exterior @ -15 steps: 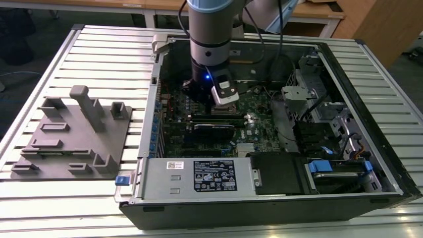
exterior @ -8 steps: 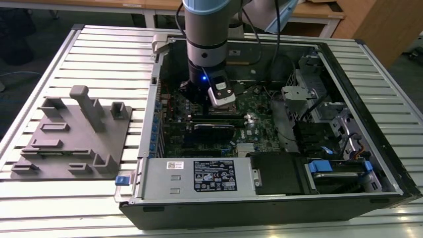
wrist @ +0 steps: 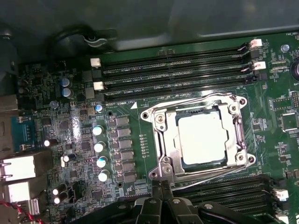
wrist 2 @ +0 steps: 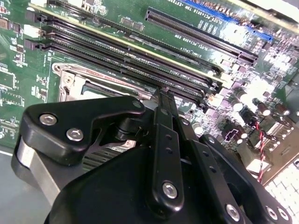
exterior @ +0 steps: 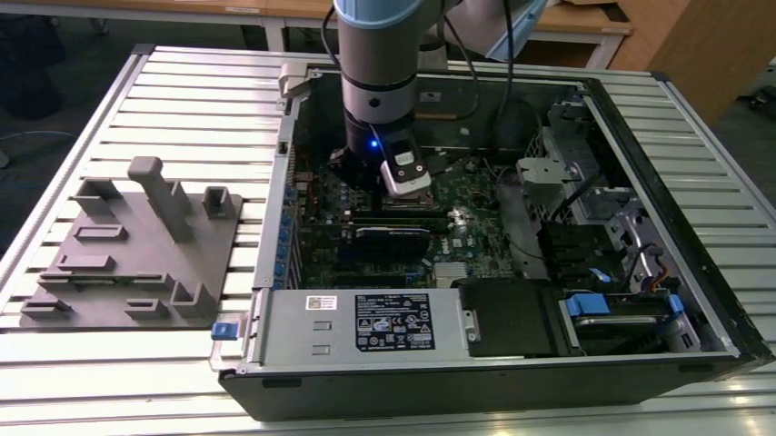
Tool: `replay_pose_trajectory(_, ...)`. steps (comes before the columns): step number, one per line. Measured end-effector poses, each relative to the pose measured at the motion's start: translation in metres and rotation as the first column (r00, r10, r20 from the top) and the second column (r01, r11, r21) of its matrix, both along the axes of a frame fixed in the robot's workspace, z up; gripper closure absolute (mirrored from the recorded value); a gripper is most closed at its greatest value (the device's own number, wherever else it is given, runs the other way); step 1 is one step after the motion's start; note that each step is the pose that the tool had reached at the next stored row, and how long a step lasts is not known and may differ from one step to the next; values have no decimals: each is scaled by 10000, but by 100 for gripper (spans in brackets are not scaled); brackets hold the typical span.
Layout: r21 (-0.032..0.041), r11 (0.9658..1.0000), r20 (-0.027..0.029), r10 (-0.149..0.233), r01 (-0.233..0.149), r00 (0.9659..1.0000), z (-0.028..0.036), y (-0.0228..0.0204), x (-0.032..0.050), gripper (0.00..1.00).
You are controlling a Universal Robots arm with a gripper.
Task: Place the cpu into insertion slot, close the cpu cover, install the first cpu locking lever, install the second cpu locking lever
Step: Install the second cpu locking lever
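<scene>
The cpu (wrist: pixel 202 137), a dull silver square, lies in the insertion slot (wrist: pixel 184 161) on the green motherboard. The cpu cover (wrist: pixel 237 135), a silvery frame, lies flat over it, so the chip shows through its window. Thin wire levers (wrist: pixel 196 100) run along two sides of the socket. My gripper (wrist: pixel 161 189) is shut, its black fingertips pressed together just beside the socket's corner, close to a lever end (wrist: pixel 164 170); I see nothing held between them. In the second wrist view the gripper (wrist 2: pixel 161 93) points at the socket frame (wrist 2: pixel 70 77). In the exterior view the gripper (exterior: pixel 391 193) hangs low inside the open computer case.
Long black memory slots (wrist: pixel 177 70) flank the socket on both sides. Capacitors (wrist: pixel 99 147) and rear ports (wrist: pixel 23 168) stand nearby. The case walls (exterior: pixel 631 163), a power supply (exterior: pixel 363 322) and a drive cage (exterior: pixel 606 227) surround the board. A grey fixture (exterior: pixel 134 245) sits on the table.
</scene>
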State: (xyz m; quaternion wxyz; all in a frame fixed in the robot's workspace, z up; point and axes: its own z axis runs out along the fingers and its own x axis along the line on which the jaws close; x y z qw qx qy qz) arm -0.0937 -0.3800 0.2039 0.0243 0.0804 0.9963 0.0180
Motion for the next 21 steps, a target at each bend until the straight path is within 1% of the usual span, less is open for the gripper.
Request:
replay_pose_trajectory(2,12,10000,-2,0,0,10000,-10,0,0,89)
replay_pose_trajectory(5,60,10000,-3,1,-1,10000,-19,0,0,89)
replay_pose_trajectory(7,107,9999,-2,0,0,10000,-20,0,-1,89)
replay_pose_trajectory(9,193,9998,-1,1,-1,10000,-23,0,0,89)
replay_pose_trajectory(10,225,9997,-1,0,0,10000,-26,0,-1,89)
replay_pose_trajectory(12,267,9996,-1,-1,1,10000,-36,0,-1,89)
replay_pose_trajectory(13,281,9996,-1,0,0,10000,-39,0,0,89)
replay_pose_trajectory(17,289,9996,-2,0,0,10000,-38,-2,-1,89)
replay_pose_trajectory(19,336,9994,-1,2,-2,10000,-39,-8,0,89)
replay_pose_trajectory(21,356,9994,-1,0,0,10000,-39,-18,0,89)
